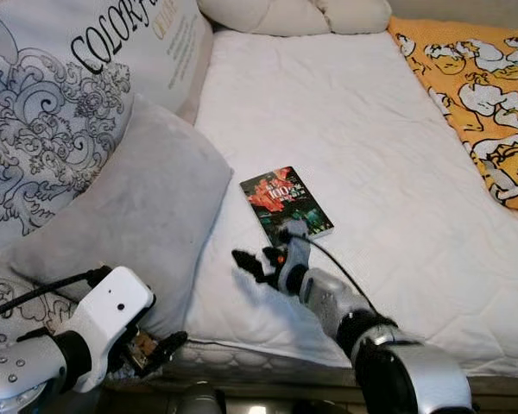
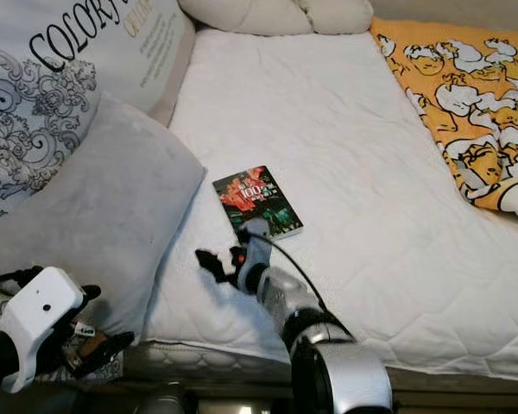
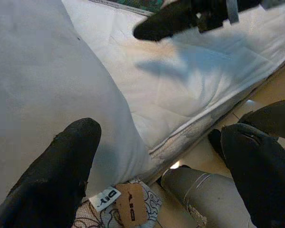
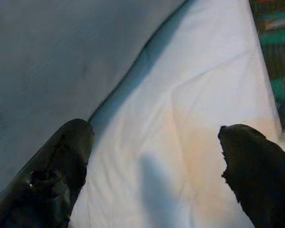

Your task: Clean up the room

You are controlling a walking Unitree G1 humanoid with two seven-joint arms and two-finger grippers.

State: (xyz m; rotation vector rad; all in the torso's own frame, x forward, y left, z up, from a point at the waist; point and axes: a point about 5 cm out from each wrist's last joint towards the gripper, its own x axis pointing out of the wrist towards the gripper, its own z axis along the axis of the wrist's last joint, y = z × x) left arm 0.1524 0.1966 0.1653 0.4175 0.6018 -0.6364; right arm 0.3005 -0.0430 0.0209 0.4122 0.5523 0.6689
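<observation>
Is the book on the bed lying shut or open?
Shut. The book lies flat on the white mattress with its red and green cover facing up, no pages showing. The right gripper hovers open just beside it.

The right claw [image 1: 257, 259] is held forward with fingers spread; the left claw [image 3: 161, 166] is held higher, likewise spread.

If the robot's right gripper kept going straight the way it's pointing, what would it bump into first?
Probably the grey pillow. The right gripper hangs open just above the white mattress, fingers aimed toward the pillow's edge, with the book off to one side. How low it hangs is unclear, so it could graze the mattress first.
</observation>
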